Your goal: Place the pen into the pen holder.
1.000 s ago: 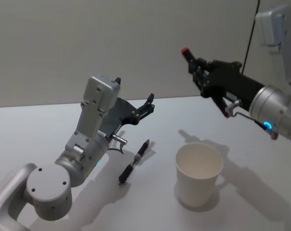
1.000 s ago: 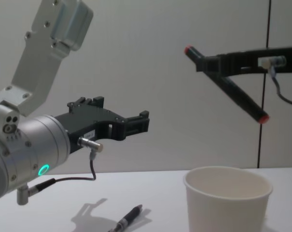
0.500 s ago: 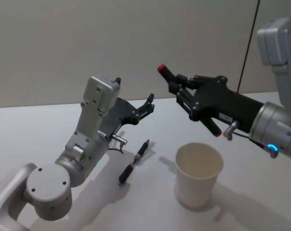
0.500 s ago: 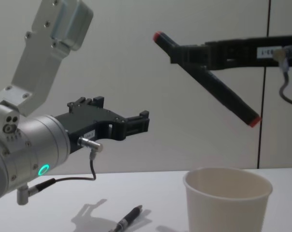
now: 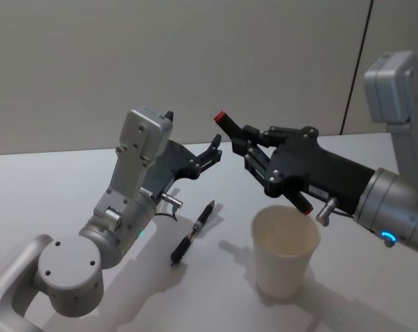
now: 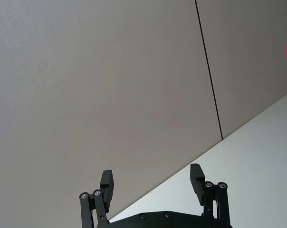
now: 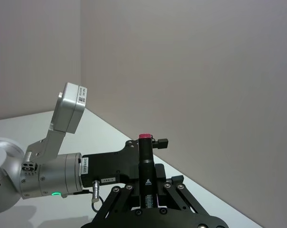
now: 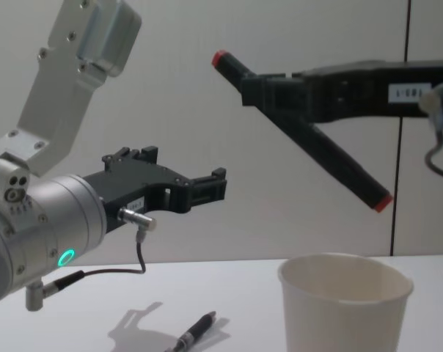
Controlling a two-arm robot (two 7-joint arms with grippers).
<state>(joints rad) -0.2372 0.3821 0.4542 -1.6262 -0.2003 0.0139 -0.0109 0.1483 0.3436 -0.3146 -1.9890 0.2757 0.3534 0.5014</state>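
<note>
- The pen holder (image 5: 286, 250), a white paper cup, stood upright and open-mouthed on the white table (image 5: 43, 187).
- The right gripper (image 5: 254, 155) hung in the air above the pen holder and a little to its left, reaching in from the pen holder's right.
- Its fingers were clamped narrowly around a black pen (image 8: 339, 165) with red ends, gripping it nearer the upper end.
- That pen was tilted, its upper red end leaning away to the pen holder's left and its lower red end pointing down at the cup's mouth.
- In the chest view the lower end was above the right part of the rim, apart from it and not inside the cup.
- A second pen (image 5: 193, 232), dark and slim, lay flat on the table just left of the pen holder, touching neither gripper.
- The left gripper (image 6: 152, 179) was raised off the table to the left of the pen holder, above that lying pen.
- Its fingers were spread wide with nothing between them.
</note>
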